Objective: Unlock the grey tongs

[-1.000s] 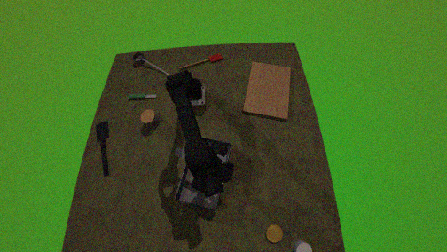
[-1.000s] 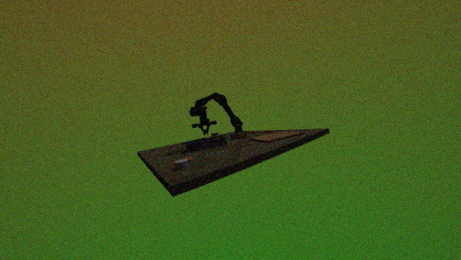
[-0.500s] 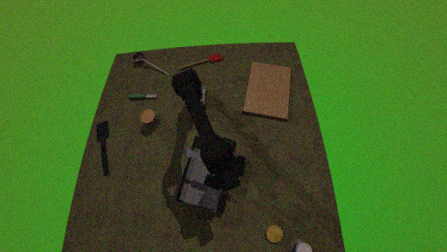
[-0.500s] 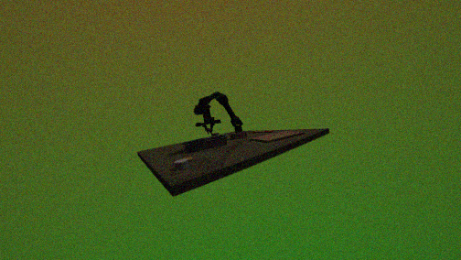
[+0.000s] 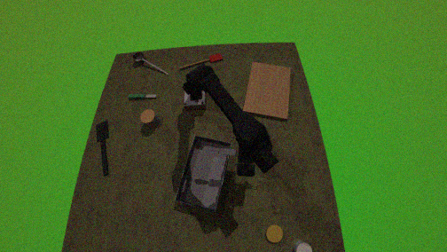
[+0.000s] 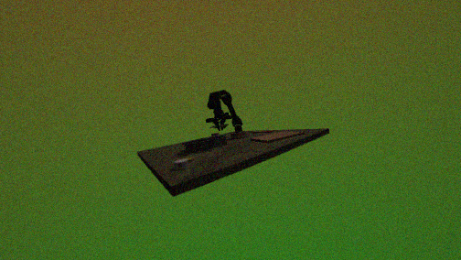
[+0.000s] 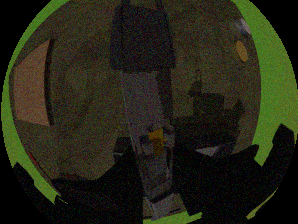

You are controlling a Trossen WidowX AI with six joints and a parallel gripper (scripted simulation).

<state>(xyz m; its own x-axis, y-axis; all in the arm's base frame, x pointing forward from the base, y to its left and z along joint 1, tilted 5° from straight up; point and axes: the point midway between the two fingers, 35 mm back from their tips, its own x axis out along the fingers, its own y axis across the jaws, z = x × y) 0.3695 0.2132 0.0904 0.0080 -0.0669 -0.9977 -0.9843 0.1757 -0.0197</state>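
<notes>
My gripper [image 6: 219, 126] [image 7: 150, 141] is shut on the grey tongs [image 5: 228, 152] [image 7: 142, 100]. It holds them raised, just right of the roasting tin [image 5: 185, 207] in the top view. There only a pale grey end of the tongs shows, over the tin's right edge; the arm hides the rest. In the wrist view the tongs run lengthwise with their dark, broad tips at the top and an orange part between the fingers. Their two arms look close together; the lock's state and the exact tilt cannot be told. The wooden board [image 5: 268, 90] [image 6: 276, 136] [image 7: 32, 92] lies beyond the arm.
A small box [image 5: 194, 106] stands by the arm's raised base end. A round wooden piece [image 5: 147, 116], a green-and-white marker [image 5: 142, 96], a ladle [image 5: 155, 66], a red spatula [image 5: 215, 58] and a black turner [image 5: 104, 151] lie around. A yellow disc [image 5: 274, 233] [image 7: 242, 51] and a white object [image 5: 303, 248] are near the front.
</notes>
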